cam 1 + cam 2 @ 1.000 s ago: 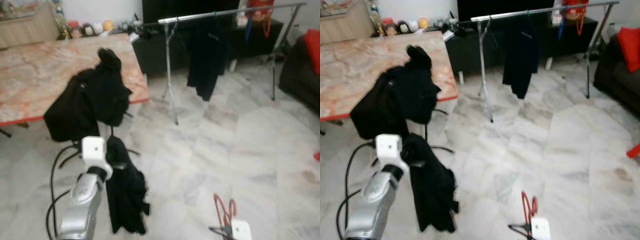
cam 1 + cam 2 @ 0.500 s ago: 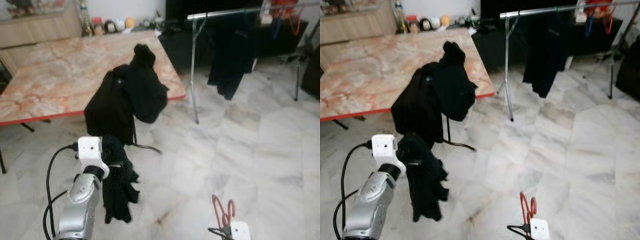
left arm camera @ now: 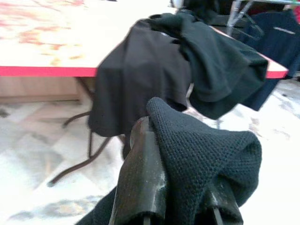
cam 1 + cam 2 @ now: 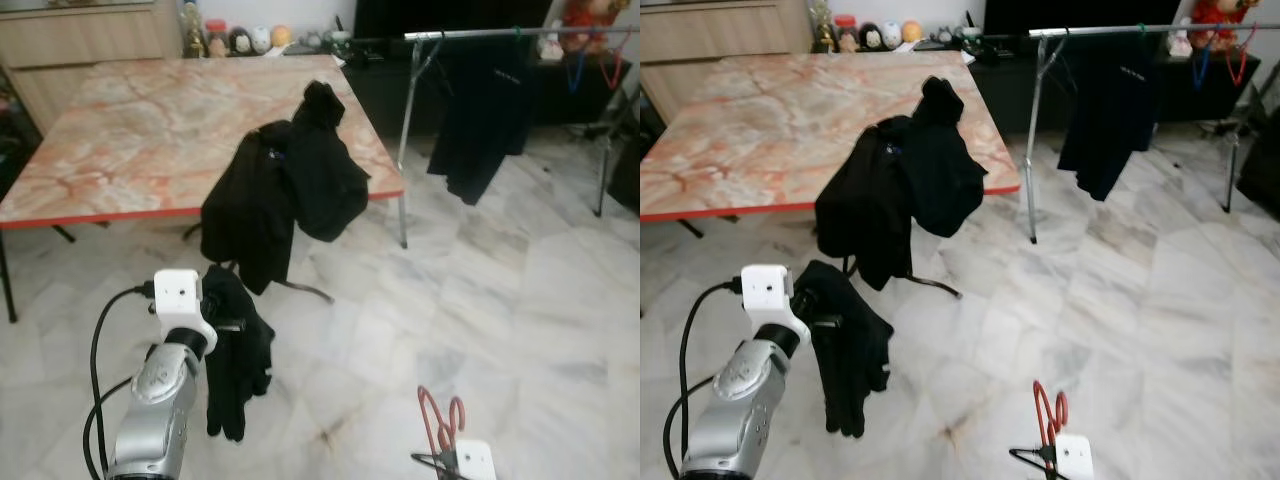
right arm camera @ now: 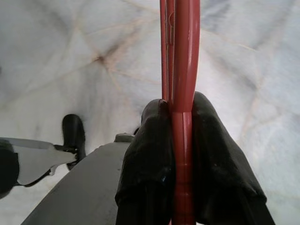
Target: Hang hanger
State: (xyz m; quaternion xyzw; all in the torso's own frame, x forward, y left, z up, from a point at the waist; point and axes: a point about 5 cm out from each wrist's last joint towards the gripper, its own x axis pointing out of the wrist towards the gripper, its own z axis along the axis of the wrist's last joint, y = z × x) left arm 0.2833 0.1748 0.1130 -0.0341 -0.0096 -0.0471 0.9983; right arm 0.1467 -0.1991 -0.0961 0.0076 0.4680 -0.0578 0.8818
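1. At far left, a marble-patterned tabletop [image 4: 150, 130] with a red edge stands towards the room's far side; dark clothes [image 4: 285, 185] are heaped over what looks like a chair at its corner.

2. In the foreground, the left gripper [image 3: 180, 206] carries a black garment [image 4: 235, 360] draped over its fingers [image 3: 143, 178]. They appear clamped on the cloth, which hangs limp towards the marble floor [image 4: 520, 300].

3. Low at centre-right, the right gripper [image 5: 182, 159] has its fingers [image 5: 147, 154] pressed together on a red hanger [image 4: 440, 425], held low and well apart from the rail.

4. At upper right, a metal clothes rail [image 4: 500, 33] stands well away across the floor, already bearing a dark shirt [image 4: 485, 110].

5. Judged from here, the hanger is gripped by one thin strand, so it could swivel or slip as the robot walks, leaving the hook misaligned with the rail. The trailing garment could snag on the chair, and the shirt on the rail could crowd the landing spot.
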